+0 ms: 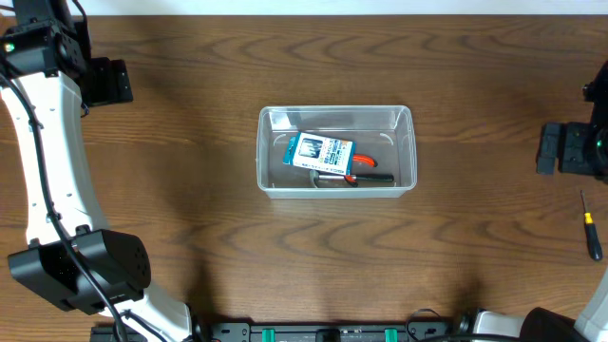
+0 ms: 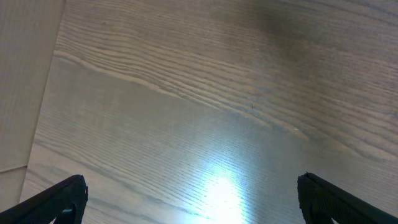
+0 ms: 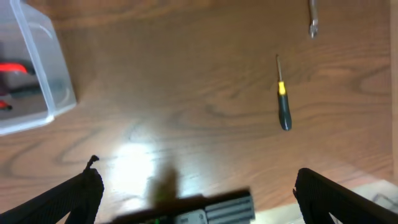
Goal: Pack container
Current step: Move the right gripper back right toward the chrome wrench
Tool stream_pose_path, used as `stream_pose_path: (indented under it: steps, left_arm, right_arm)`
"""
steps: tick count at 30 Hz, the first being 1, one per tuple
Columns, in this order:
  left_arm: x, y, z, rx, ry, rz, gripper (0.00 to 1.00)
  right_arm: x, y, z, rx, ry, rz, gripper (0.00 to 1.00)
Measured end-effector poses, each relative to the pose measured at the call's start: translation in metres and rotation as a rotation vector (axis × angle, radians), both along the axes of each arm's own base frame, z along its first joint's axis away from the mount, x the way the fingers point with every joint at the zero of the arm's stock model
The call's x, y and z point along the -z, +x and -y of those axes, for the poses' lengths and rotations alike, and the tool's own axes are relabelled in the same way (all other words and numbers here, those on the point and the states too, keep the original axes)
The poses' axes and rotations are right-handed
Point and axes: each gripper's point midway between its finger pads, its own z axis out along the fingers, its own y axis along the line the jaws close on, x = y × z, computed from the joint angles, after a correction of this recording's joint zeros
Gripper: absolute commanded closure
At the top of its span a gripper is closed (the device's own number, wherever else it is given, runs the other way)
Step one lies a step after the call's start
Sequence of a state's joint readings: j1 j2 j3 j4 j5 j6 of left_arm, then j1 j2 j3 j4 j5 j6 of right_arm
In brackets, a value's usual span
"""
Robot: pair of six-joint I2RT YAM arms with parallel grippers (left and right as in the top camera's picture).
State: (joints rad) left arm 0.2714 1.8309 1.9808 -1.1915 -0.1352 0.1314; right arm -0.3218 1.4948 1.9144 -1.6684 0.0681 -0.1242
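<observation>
Container (image 1: 334,111) sits mid-surface (image 1: 190,209), partly packed: blue-and-white box (image 1: 320,150) and red-handled pliers (image 1: 363,171) inside. Yellow-and-black screwdriver (image 3: 283,102) lies unpacked, well right of container. Left fingers (image 2: 56,199) and right fingers (image 3: 74,196) spread wide, empty.

I'd call this a robotics lab bench: 2 machine arms, the left arm (image 1: 43,161) and right arm (image 1: 575,147), flank a wood-grain table (image 1: 190,190) (lamp glare on it in both wrist views), with a screwdriver (image 1: 591,226) and a clear container (image 1: 334,116) holding red-handled pliers (image 1: 366,171).
</observation>
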Motion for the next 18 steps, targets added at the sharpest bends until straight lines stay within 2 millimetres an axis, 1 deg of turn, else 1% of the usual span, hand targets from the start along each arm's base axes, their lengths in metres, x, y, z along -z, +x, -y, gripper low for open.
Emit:
stream_pose_path:
  steps: [2, 4, 5, 7, 9, 11, 14, 18]
  left_arm:
    - [0.000, 0.000, 0.000, 0.000, 0.000, 0.000, 0.02]
    - [0.000, 0.000, 0.000, 0.000, 0.000, 0.000, 0.02]
    - [0.000, 0.000, 0.000, 0.000, 0.000, 0.000, 0.02]
    - [0.000, 0.000, 0.000, 0.000, 0.000, 0.000, 0.02]
    - [0.000, 0.000, 0.000, 0.000, 0.000, 0.000, 0.02]
    - [0.000, 0.000, 0.000, 0.000, 0.000, 0.000, 0.02]
    - [0.000, 0.000, 0.000, 0.000, 0.000, 0.000, 0.02]
    - [0.000, 0.000, 0.000, 0.000, 0.000, 0.000, 0.02]
  right_arm:
    - [-0.004, 0.010, 0.002, -0.026, -0.012, 0.041, 0.01]
    - [-0.010, 0.025, 0.006, -0.061, -0.043, 0.100, 0.01]
    - [-0.015, 0.036, 0.009, -0.077, -0.065, 0.146, 0.01]
    - [-0.028, 0.058, 0.019, -0.090, -0.109, 0.241, 0.01]
    - [-0.034, 0.074, 0.030, -0.079, -0.133, 0.300, 0.01]
    - [-0.035, 0.087, 0.043, -0.061, -0.146, 0.331, 0.01]
    - [-0.022, 0.103, 0.064, -0.041, -0.145, 0.303, 0.01]
    - [0.011, 0.122, 0.094, -0.019, -0.109, 0.191, 0.01]
